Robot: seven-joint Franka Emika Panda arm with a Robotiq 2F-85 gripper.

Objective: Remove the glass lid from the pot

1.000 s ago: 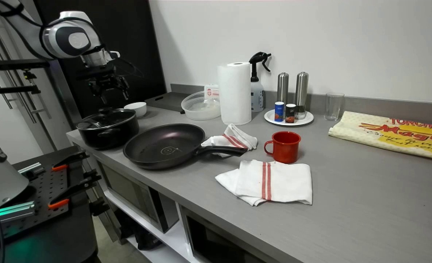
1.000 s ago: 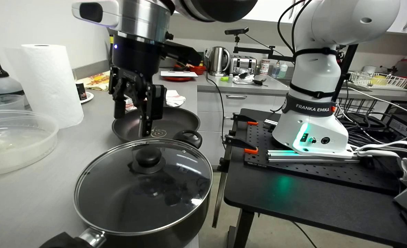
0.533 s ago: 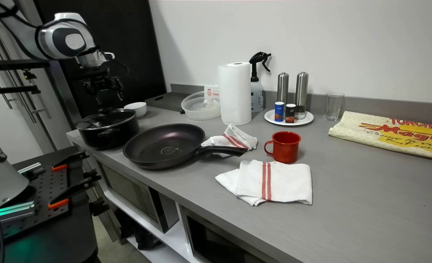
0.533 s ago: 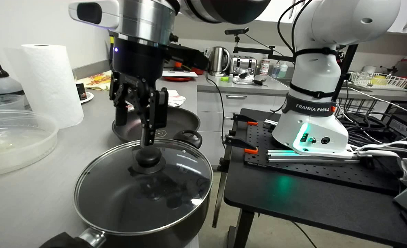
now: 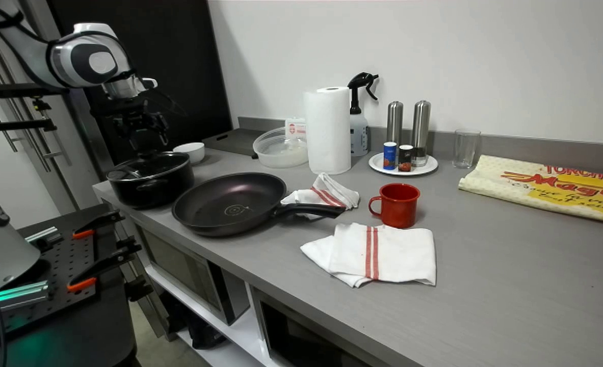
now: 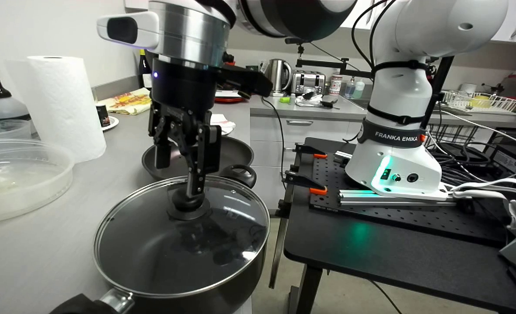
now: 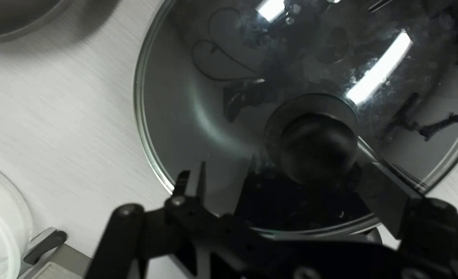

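The lid (image 6: 164,255) sits on the pot (image 6: 225,300), low in the middle of the frame in an exterior view, and the gripper (image 7: 281,161) points down at it from above. In the wrist view the jaws stand spread, and the knob (image 7: 316,149) shows between the fingers (image 7: 383,190), just beside the one at the right of the frame and well apart from the one at the left; whether either touches it cannot be told. In an exterior view the arm (image 5: 84,61) reaches in from the upper left over the pot, which stands at the left of the frame with the pan (image 5: 230,204) just to its right. A white bowl (image 5: 192,153) is behind the pot. Toward the middle of the frame a clear container (image 5: 281,153) stands near the paper roll (image 5: 328,132), with a spray bottle (image 5: 358,135) just behind the roll. Farther right come a plate (image 5: 376,161) with two small shakers (image 5: 397,157), then a glass (image 5: 467,148). The pan's handle crosses in front of a towel (image 5: 334,189); another towel (image 5: 398,257) lies folded just below the red mug (image 5: 400,204). A printed cloth (image 5: 551,188) lies at the right edge of the counter's (image 5: 510,285) visible part.
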